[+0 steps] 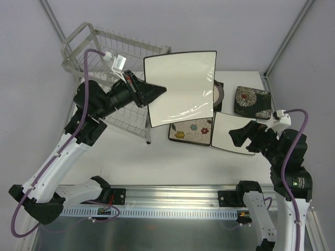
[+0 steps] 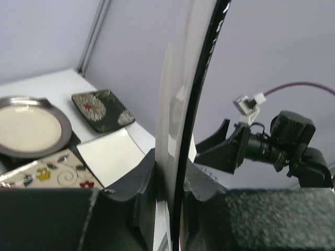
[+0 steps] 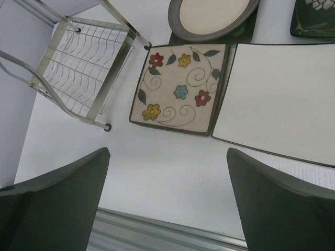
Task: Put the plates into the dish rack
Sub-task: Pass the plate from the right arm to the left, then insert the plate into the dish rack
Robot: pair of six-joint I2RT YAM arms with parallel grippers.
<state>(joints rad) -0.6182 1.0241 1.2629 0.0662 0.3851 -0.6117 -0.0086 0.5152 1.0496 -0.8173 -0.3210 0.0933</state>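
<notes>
Left gripper [image 1: 159, 90] pinching white square plate [image 1: 183, 83] by its edge, beside dish rack [image 1: 99, 47], right gripper [image 1: 242, 137] spread, empty

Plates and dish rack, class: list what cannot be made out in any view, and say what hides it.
Top external: the round plate is mostly hidden behind the held white plate; the left arm crosses part of the dish rack.
Right wrist: the dark plate under the round plate shows only an edge; the dark plate with white blooms is cut off by the frame corner.
</notes>
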